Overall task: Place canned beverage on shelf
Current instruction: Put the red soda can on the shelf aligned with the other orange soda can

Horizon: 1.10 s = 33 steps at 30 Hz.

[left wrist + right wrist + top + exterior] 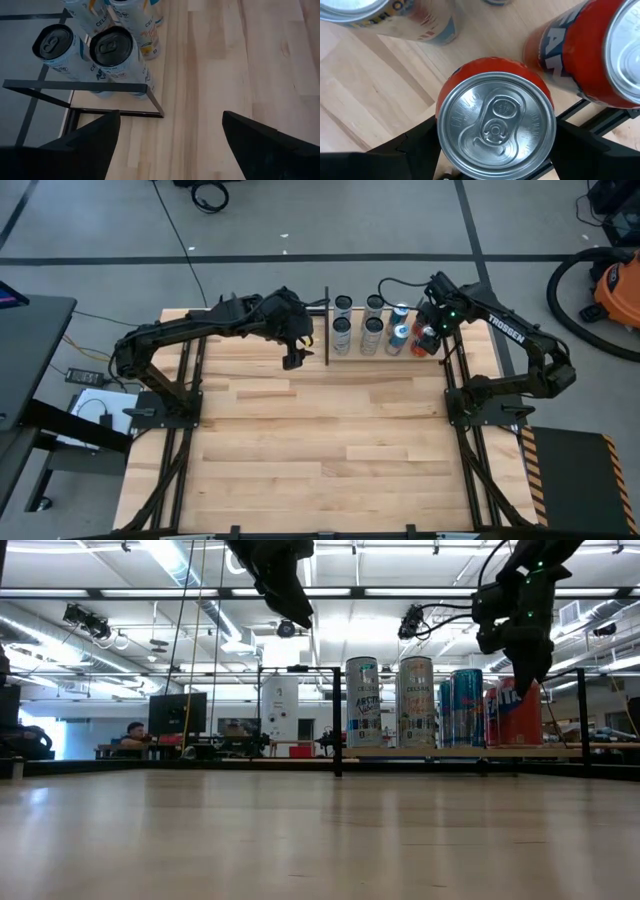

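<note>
Two grippers up near shelf (385,356). Right gripper (495,145) straddles red can (495,120) from above, fingers spread either side of can body; contact not discernible. Can upright on shelf's right end, second red can (600,50) just beside. Left gripper (167,145) open, empty, hovering beside shelf's left edge. Can likely rigid, smooth, slippery, thin-walled; side grip mid-body best, light squeeze.

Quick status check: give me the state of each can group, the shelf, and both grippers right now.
Red can: upright on the shelf, between the right gripper's open fingers.
Second red can: upright beside it.
White cans: upright, unopened.
Blue cans: upright.
Shelf: holding all cans.
Right gripper: open, over the red can.
Left gripper: open, empty, beside the shelf.
</note>
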### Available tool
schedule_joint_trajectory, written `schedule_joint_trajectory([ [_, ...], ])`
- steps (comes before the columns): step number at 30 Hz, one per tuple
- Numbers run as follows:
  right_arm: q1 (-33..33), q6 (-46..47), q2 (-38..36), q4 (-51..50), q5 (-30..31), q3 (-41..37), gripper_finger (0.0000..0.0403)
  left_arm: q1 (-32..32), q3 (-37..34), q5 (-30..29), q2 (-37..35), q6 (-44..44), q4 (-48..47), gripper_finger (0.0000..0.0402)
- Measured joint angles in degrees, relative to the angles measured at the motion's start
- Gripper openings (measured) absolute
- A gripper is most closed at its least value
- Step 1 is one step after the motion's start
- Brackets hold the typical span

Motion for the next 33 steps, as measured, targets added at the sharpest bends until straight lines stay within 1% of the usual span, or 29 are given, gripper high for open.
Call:
schedule_joint_trajectory([
  [8, -0.15, -0.1, 0.0, -0.54, -0.45, 0.13, 0.0326, 0.0, 0.0, 0.0, 0.0, 0.03, -0.04, 0.0353],
  [23, -0.15, -0.54, 0.04, -1.0, -0.46, 0.09, 0.0387, 0.0, 0.0, -0.02, 0.02, 0.13, -0.02, 0.0353],
  [29, -0.15, -0.42, 0.04, -1.16, -0.47, 0.19, 0.0391, 0.0, 0.02, -0.02, 0.02, 0.1, -0.02, 0.0353],
  [33, -0.15, 1.41, 0.04, -2.09, -0.47, 2.91, 0.0392, 0.0, 0.02, -0.02, 0.02, 0.08, 0.0, 0.0353],
])
